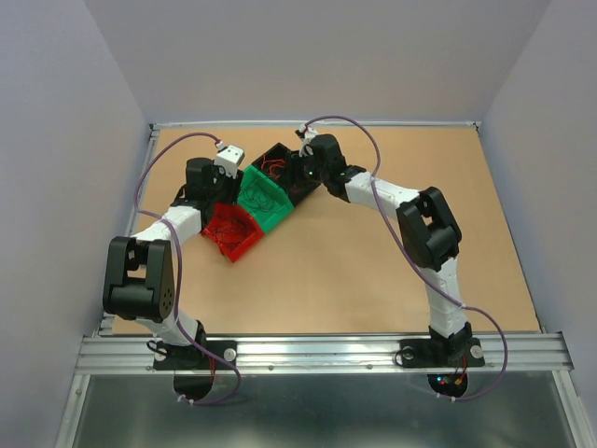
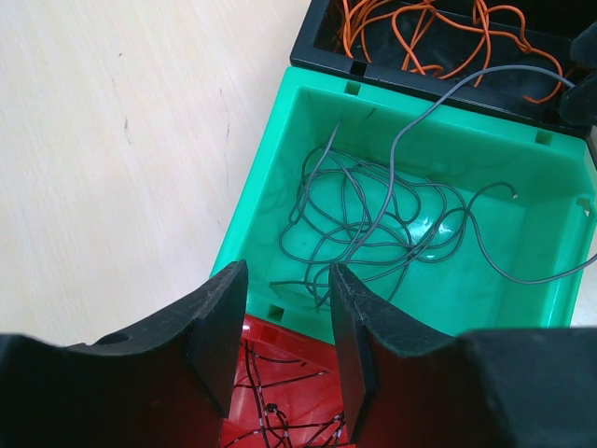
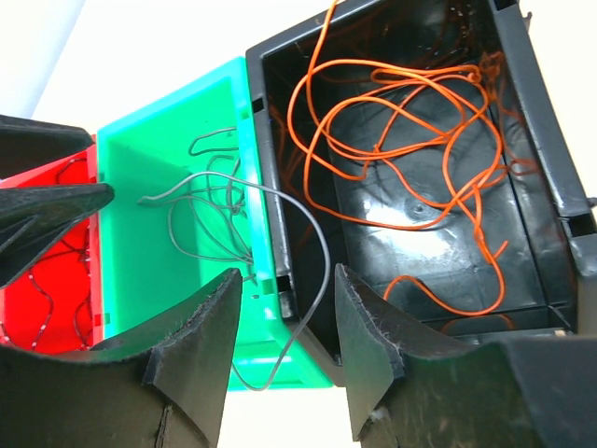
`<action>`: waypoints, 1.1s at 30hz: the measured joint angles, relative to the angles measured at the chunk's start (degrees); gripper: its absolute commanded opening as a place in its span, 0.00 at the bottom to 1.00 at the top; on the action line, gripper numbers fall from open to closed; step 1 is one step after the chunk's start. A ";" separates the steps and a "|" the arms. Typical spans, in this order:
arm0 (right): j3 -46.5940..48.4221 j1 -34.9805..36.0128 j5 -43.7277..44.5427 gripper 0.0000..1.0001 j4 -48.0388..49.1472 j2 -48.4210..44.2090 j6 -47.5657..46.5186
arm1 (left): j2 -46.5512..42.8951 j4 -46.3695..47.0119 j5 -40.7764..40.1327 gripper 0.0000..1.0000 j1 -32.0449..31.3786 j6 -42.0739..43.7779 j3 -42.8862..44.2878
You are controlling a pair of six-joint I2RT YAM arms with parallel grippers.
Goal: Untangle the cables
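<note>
right gripper (image 3: pixel 287 277) half open, empty | left gripper (image 2: pixel 287 275) same, empty | grey wire (image 3: pixel 322 245) loops just ahead over black bin (image 3: pixel 539 131) wall | I'd pinch 1 strand, lift slowly

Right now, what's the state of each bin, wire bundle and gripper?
red bin, upright, holds dark wires
green bin, upright, holds grey wires
black bin, upright, holds orange wires
dark wires, curly, loose
grey wires, tangled, one strand crosses over the black bin's wall
orange wires, tangled loops
left gripper, open, empty
right gripper, open, nothing clamped
</note>
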 measured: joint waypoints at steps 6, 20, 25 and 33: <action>0.02 0.00 -1.16 0.50 0.39 0.31 0.63 | 0.00 0.00 0.00 0.51 0.00 0.02 0.00; 0.02 0.00 -2.10 0.28 0.39 0.87 1.22 | 0.00 0.00 0.04 0.51 0.00 0.20 0.00; 0.02 0.00 -2.69 0.22 0.48 1.36 1.27 | 0.00 0.00 0.07 0.51 0.00 0.20 0.00; 0.02 -0.07 -3.06 0.14 0.81 1.49 1.01 | 0.00 0.00 0.22 0.50 0.00 0.22 -0.02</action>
